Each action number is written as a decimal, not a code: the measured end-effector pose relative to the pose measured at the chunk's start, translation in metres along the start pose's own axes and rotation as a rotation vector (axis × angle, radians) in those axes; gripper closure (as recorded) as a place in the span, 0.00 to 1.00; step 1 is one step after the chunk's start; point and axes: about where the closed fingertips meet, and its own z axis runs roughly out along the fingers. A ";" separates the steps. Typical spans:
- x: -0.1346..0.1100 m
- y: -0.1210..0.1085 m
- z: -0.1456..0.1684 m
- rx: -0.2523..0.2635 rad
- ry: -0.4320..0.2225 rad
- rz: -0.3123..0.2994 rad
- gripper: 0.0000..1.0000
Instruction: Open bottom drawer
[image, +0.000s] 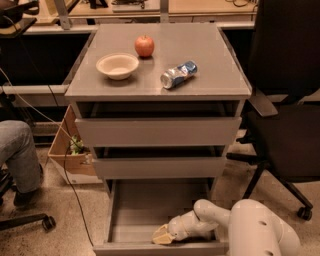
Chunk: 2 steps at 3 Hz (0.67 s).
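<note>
**Item 1.** My hand (163, 235): low at 6 o'clock of the view, inside the bottom drawer (150, 205), its tip just behind the front panel. Open or closed: closed. It is my only arm, reaching in from 4 o'clock.

**Item 2.** Bottom drawer: lowest of three, already drawn well out, grey tray showing. Its front panel lies just toward 6 o'clock of my hand, with its long axis running 9 to 3 o'clock. Any further pull, I judge, runs squarely toward 6 o'clock.

**Item 3.** Middle drawer (160, 167), top drawer (157, 131): not drawn out, at 12 o'clock.

**Item 4.** Table (215, 75): can (178, 74) on its side, bowl (117, 65), apple (144, 46) farthest.
</note>
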 end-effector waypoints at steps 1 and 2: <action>-0.001 -0.001 0.000 0.000 0.000 0.000 1.00; 0.003 0.007 -0.002 -0.013 0.016 0.013 1.00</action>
